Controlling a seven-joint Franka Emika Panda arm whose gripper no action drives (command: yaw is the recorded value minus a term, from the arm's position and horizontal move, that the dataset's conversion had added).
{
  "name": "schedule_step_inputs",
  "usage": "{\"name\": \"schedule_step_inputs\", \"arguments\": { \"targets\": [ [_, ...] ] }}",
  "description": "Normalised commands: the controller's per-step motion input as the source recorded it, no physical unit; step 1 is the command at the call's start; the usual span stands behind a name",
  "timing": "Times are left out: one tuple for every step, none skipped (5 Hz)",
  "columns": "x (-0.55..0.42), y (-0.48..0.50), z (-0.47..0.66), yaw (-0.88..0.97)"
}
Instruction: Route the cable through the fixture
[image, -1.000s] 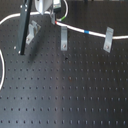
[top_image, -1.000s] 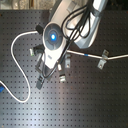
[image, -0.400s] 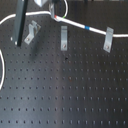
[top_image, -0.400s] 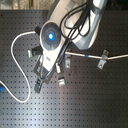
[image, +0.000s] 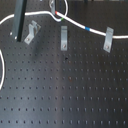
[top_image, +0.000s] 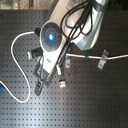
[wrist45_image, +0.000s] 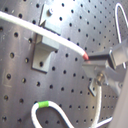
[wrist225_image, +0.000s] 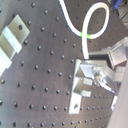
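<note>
Thin white cable (image: 75, 22) with blue band and red mark lies across the black perforated board (image: 65, 95), passing the right grey metal clip (image: 108, 40) — pinched near the red mark in the closed gripper (wrist45_image: 90, 56). No writing legible. Green band (wrist45_image: 43, 104) shows in both wrist views.

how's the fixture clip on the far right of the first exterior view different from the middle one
In the first exterior view, the right clip has the cable running through its top, while the middle clip carries nothing; the cable passes above and behind it. The blue band lies on the cable just short of the right clip, whereas the red mark lies up past the middle clip. Both are small grey upright brackets standing on the black perforated board.
</note>
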Motion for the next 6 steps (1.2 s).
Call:
{"name": "schedule_step_inputs", "arguments": {
  "targets": [
    [0.158, 0.251, 0.14, -0.15],
    [0.076, -0.094, 0.02, -0.11],
    [0.000, 0.000, 0.00, -0.06],
    [0.105, 0.201, 0.24, -0.03],
    [0.131, 0.255, 0.36, -0.04],
    [0.103, 0.172, 0.16, 0.00]
  ]
}}
